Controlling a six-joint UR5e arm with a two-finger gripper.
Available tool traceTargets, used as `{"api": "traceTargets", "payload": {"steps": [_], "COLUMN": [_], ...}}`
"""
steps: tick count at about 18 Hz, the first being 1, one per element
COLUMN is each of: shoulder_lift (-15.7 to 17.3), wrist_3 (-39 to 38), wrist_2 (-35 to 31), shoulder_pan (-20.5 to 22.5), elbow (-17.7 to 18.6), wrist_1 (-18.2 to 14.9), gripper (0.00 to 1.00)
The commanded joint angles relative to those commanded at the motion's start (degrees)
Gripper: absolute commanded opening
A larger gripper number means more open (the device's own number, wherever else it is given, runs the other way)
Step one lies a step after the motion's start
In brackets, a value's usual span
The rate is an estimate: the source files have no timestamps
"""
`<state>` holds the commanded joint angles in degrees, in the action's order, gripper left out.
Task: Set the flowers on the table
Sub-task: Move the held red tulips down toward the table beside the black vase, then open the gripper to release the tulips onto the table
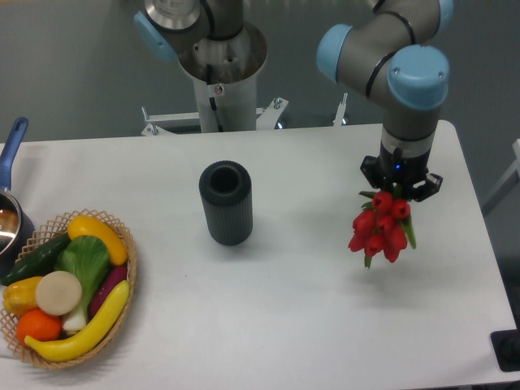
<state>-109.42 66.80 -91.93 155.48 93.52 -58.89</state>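
Observation:
The flowers [380,229], a bunch of red tulip buds with bits of green leaf, hang below my gripper [400,188] at the right side of the white table [284,309]. The buds point towards the camera and the stems are hidden behind them and under the gripper. The gripper is shut on the bunch, seen from above, and its fingertips are hidden by the wrist and the buds. I cannot tell whether the bunch touches the tabletop.
A dark ribbed cylindrical vase [226,203] stands upright left of the flowers, near the table's middle. A wicker basket [128,268] of vegetables and fruit sits at the front left. A pot with a blue handle [11,146] is at the left edge.

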Motion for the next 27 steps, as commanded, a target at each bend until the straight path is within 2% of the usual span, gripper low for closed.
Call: {"api": "traceTargets", "payload": {"steps": [3, 6, 10, 14, 18, 21, 22, 23, 24, 27], "shoulder_lift": [-2.37, -4.91, -8.52, -9.93, -11.42, -11.87, -11.87, -11.87, -11.78, -11.17], "wrist_3": [-0.09, -1.66, -4.66, -5.80, -6.07, -6.16, -6.16, -6.16, -6.07, -5.98], "wrist_2": [0.00, 0.26, 0.79, 6.41, 6.59, 6.50, 6.50, 6.42, 6.15, 5.98], "shoulder_pan": [-1.32, -3.25, -5.53, -5.98, -6.59, -6.59, -6.68, -6.59, -6.59, -6.59], "elbow": [-0.53, -0.53, -0.88, -1.85, -1.76, -1.85, -1.85, -1.85, -1.85, -1.50], "wrist_1": [0.70, 5.08, 9.22, 9.58, 9.76, 9.76, 9.76, 9.84, 10.11, 10.37], "gripper": [0.26, 0.27, 0.30, 0.35, 0.44, 0.60, 0.72, 0.90, 1.00, 1.00]}}
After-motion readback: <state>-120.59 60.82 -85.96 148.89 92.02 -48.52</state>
